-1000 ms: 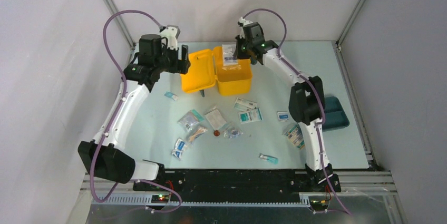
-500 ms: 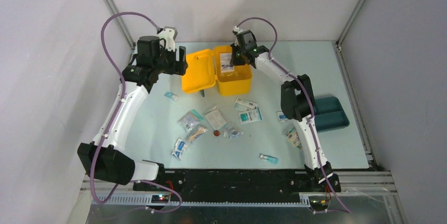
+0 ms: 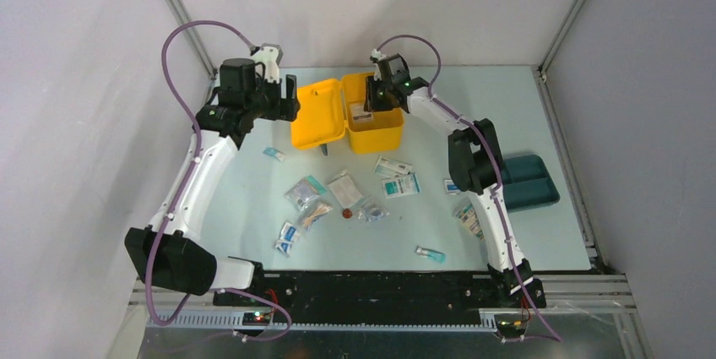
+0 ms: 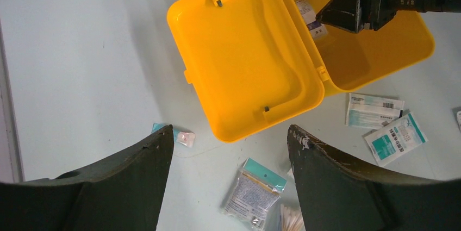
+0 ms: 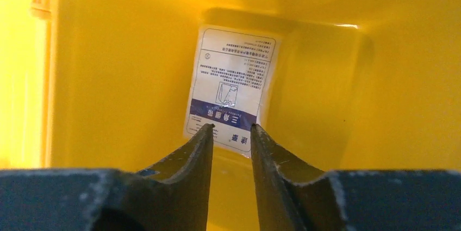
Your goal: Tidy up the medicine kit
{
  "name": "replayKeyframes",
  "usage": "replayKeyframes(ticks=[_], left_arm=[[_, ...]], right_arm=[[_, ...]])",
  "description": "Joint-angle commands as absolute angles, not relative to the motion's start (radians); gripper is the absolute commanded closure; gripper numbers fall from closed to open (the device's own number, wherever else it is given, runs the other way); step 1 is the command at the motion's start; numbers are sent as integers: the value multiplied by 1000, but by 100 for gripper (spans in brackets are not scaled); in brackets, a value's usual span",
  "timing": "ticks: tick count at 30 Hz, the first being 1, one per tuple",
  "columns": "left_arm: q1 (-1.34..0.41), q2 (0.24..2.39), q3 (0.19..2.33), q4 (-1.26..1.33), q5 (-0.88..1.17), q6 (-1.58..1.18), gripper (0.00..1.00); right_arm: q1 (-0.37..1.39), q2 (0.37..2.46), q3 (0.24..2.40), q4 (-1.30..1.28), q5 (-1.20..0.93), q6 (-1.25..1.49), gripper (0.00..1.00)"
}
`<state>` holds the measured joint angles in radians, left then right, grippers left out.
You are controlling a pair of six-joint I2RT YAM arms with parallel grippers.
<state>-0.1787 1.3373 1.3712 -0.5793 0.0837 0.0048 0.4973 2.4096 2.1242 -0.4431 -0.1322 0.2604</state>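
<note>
Nearest the arm bases, a small capped vial [image 3: 430, 253] lay on the tabletop [image 3: 523, 114] at about 5 o'clock from its centre. Beyond it, a loose scatter of white-and-teal sachets [image 3: 346, 190] and clear bags covered the middle of the tabletop. A flat dark teal tray [image 3: 536, 182] sat at the 3 o'clock edge, partly behind the right arm.

The medicine kit [image 3: 377, 135], a yellow box, stood toward 12 o'clock from the scatter. It was open, with its lid laid flat on the tabletop at the box's 9 o'clock side. One small sachet [image 4: 182, 137] lay just beside the lid's near corner.

The left end effector [image 4: 229, 130] hung above the tabletop at the 9 o'clock side of the lid. Its fingers stood wide apart and held nothing.

The right end effector [image 5: 231, 128] reached down into the box. Its fingers stood a narrow gap apart. A white packet [image 5: 234, 87] with a dark blue band lay against the yellow inner surface of the box, with its lower edge at the fingertips. Whether the fingertips touched the packet could not be told.
</note>
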Motion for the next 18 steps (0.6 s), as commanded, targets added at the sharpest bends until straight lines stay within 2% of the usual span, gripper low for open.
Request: replayKeyframes(ticks=[1,7,9,15,18], left_arm=[[-170,1354,1381,-560,109,-21,19],[-170,1377,1409,-561,108,-21,19],[-171,1383,1416,-561,98,-20,19],[-170,1399,1428,-563,95,30,19],[-171,1397,1422,-563,101,133,21]], right_arm=[[486,2386,2180,-419,-167,272,62],[465,2266,2187,-437,-221,276,63],[457,2190,2162,-430,-252,237,59],[407,1914,1881,-415,-287,-57,45],[339,1786,1762,-447,-345,-129,44]])
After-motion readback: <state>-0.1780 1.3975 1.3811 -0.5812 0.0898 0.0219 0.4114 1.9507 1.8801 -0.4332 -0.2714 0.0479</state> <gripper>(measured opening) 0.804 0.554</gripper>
